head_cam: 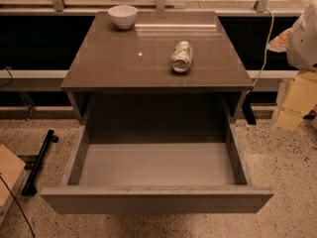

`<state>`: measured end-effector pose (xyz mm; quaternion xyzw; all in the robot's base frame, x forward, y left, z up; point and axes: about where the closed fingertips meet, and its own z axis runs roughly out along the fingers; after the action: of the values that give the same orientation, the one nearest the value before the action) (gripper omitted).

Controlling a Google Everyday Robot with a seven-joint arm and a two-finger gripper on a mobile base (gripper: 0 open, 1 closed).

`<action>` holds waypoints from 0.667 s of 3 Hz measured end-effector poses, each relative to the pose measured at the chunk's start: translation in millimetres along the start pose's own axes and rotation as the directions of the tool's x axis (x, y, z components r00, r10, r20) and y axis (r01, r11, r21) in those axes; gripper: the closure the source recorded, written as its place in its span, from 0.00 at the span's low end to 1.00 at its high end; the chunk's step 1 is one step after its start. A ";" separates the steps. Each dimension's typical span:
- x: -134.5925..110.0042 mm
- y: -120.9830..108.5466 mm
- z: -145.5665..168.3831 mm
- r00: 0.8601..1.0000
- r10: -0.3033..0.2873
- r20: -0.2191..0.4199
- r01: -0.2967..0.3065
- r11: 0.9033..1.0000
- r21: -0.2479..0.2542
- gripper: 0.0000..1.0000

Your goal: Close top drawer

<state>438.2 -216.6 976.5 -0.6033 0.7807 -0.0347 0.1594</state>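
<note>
The top drawer (156,201) is pulled far out of the cabinet and fills the lower middle of the frame. Its plain flat front runs across the bottom, and its lighter grey inner floor is in full view between the two side walls. Above it, the brown cabinet top (114,58) carries a white bowl (123,16) at its far edge, upper centre-left, and a crushed can (182,56) lying on its side right of centre (the two sit well apart). The gripper (292,110) hangs at the right edge of the frame at mid-height, beside the cabinet's right side and clear of the drawer. It is fully open. A black rod (38,160) lies on the speckled floor (287,167) at the left.
</note>
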 end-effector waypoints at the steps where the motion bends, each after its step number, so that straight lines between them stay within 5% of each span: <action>1: -0.1 -0.1 -0.3 1.000 0.000 0.000 0.000 1.000 0.001 0.00; 2: -1.3 -0.6 -2.5 1.000 -0.001 0.004 0.001 1.000 0.011 0.22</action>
<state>438.3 -215.8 979.2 -0.6029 0.7798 -0.0382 0.1642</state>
